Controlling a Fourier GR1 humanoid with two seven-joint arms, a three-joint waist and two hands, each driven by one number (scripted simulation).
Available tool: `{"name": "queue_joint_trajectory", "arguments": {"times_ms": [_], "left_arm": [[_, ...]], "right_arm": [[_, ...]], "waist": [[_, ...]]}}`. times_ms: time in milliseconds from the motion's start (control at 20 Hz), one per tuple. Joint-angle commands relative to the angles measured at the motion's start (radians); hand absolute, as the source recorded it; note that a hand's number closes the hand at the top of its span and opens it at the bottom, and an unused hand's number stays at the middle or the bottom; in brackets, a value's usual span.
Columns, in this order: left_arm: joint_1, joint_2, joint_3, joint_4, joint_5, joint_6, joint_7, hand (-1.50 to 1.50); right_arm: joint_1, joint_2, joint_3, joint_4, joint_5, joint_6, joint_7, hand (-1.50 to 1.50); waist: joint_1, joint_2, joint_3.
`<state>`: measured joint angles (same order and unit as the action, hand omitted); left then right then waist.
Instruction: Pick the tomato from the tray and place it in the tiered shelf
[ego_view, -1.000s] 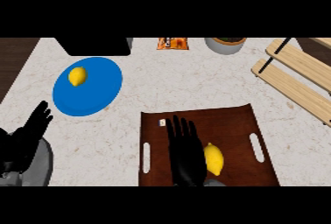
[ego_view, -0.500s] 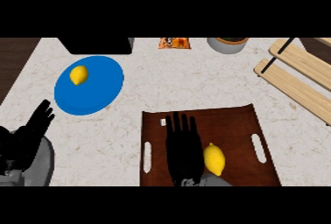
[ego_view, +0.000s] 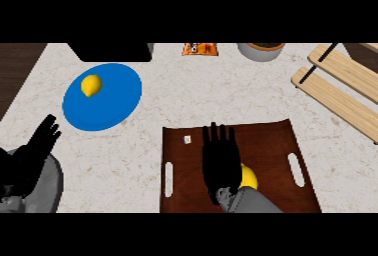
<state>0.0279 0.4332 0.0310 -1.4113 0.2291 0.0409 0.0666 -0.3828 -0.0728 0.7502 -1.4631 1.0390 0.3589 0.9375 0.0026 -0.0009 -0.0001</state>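
Observation:
A brown tray (ego_view: 273, 145) with slot handles lies on the counter at the lower middle. On it sits a yellow round fruit (ego_view: 249, 176), and a small white cube to the left of my hand. My right hand (ego_view: 221, 160) lies flat over the tray with straight fingers pointing away from me, its right edge against the fruit and hiding the fruit's left side. It stays open. The wooden tiered shelf (ego_view: 339, 82) stands at the right edge, beyond the tray. At the lower left, my left hand (ego_view: 33, 150) rests open with fingers up.
A blue plate (ego_view: 111, 100) at the upper left carries a yellow lemon (ego_view: 91, 85). Along the back edge are a black box (ego_view: 111, 50), an orange packet (ego_view: 200, 49) and a grey pot (ego_view: 260, 51). Dark floor shows past the counter's left edge.
My right hand has edged to the right and slightly forward over the tray, now covering part of the yellow fruit. The left hand has stayed where it was.

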Motion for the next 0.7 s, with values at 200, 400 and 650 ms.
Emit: {"name": "queue_joint_trajectory", "arguments": {"times_ms": [200, 400, 650], "left_arm": [[0.03, -0.037, 0.041, -0.032, -0.04, -0.044, 0.008, 0.0], [-0.044, -0.056, 0.065, -0.008, -0.065, -0.026, 0.05, 0.0], [-0.029, -0.055, 0.093, 0.046, -0.066, -0.089, 0.007, 0.0]], "right_arm": [[0.015, 0.014, -0.096, 0.103, 0.105, -0.043, -0.121, -1.5], [0.046, 0.045, -0.103, 0.155, 0.145, -0.079, -0.164, -1.5], [-0.022, 0.071, -0.148, 0.309, 0.138, -0.153, -0.199, -1.5]], "waist": [[0.001, 0.0, 0.0], [0.0, 0.001, 0.0], [0.003, 0.002, 0.0]]}}
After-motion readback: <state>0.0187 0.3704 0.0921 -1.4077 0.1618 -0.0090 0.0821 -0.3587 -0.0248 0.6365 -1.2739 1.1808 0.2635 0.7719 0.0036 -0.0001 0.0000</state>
